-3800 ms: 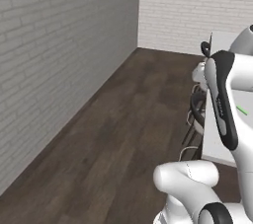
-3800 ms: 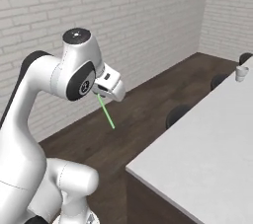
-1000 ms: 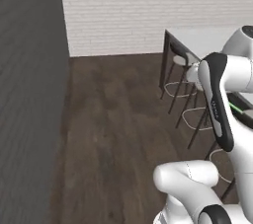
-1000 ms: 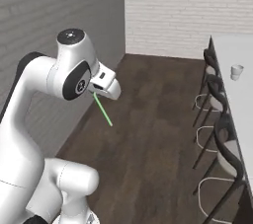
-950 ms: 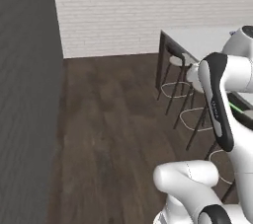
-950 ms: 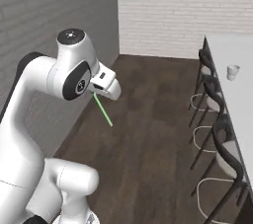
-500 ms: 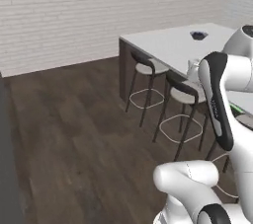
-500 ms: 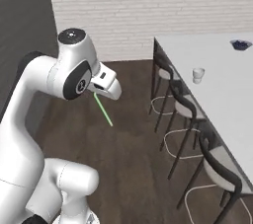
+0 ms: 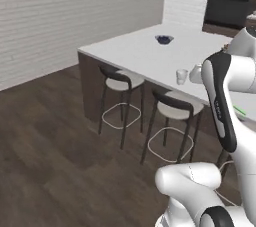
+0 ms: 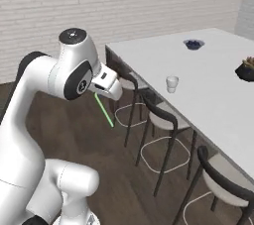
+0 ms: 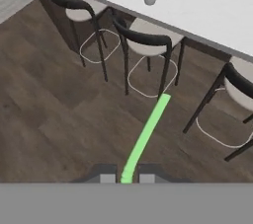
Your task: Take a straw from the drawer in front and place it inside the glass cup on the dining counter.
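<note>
One straw [image 11: 146, 135] — bright green — is pinched at its upper end between the closed fingers of the hand [image 11: 127, 178], slanting out over the dark wood floor [image 11: 54, 119]. One glass cup [image 10: 172, 84] stands upright on the white counter [image 10: 218, 95], near the long edge facing the robot, well apart from the straw. Farther back sits one grey bowl [image 10: 193, 44]; one dark pot [image 10: 246, 70] lies off to the right. Three dark chairs [image 11: 148, 35] line that edge, tucked partly under it. Open floor stretches between robot and chairs — a white brick wall [image 10: 124, 6] closes the room behind.
</note>
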{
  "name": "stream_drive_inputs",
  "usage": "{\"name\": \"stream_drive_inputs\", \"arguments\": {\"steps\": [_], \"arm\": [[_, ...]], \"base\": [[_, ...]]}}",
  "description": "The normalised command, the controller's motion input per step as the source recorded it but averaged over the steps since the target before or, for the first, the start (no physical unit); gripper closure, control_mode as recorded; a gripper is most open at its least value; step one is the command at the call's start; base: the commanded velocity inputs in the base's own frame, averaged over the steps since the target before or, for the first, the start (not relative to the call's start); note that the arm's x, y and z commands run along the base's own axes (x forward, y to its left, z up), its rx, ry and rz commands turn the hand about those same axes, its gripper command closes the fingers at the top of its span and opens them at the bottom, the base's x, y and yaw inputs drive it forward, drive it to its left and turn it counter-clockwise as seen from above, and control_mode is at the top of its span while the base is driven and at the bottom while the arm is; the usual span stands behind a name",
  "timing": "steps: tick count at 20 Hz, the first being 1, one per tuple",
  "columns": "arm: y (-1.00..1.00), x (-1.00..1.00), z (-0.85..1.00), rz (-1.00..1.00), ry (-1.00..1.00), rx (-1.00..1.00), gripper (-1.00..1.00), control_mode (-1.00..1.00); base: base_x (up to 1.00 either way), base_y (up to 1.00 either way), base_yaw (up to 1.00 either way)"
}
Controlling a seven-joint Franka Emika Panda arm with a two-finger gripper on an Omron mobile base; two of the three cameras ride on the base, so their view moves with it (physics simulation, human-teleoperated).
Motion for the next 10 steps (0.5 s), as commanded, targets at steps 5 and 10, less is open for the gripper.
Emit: {"name": "stream_drive_inputs", "arguments": {"steps": [5,10], "arm": [[0.00,0.00,0.00,0.00,0.00,0.00,1.00,1.00],[0.00,0.00,0.00,0.00,0.00,0.00,1.00,1.00]], "base": [[1.00,0.91,-0.51],[0.88,0.83,-0.52]]}}
